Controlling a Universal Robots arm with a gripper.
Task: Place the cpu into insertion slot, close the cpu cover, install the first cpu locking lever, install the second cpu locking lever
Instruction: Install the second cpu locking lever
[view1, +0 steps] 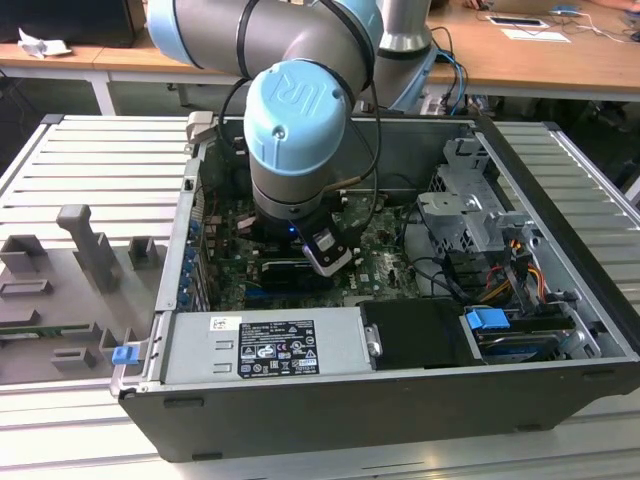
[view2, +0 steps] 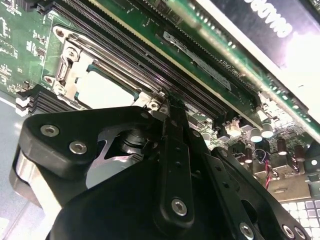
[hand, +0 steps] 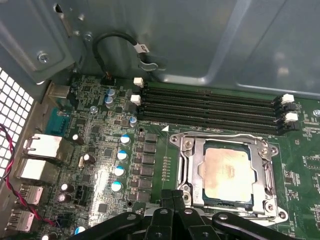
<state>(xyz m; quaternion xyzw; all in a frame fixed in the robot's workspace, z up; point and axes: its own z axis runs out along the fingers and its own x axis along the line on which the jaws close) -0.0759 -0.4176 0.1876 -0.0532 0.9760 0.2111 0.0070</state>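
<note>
The cpu (hand: 227, 172), a pale square chip, lies flat in the insertion slot (hand: 278, 215) on the green board. The silvery cpu cover (hand: 196, 167) is folded down around it, and the chip shows through its cut-out centre. In both wrist views my gripper (hand: 172, 199) hovers at the socket's edge with its black fingers pressed together and nothing between them. The second wrist view has the gripper (view2: 175, 107) tip just beside the cpu (view2: 102, 90) and the cover (view2: 67, 62). In the exterior view the gripper (view1: 330, 255) reaches down into the open computer case.
Long black memory slots (hand: 210, 107) run beside the socket, with capacitors (hand: 117, 172) and rear ports (hand: 37, 150) on the other side. A black cable (hand: 117, 40) loops off the case wall. A power supply (view1: 265, 345) and a drive cage (view1: 470, 205) crowd the case.
</note>
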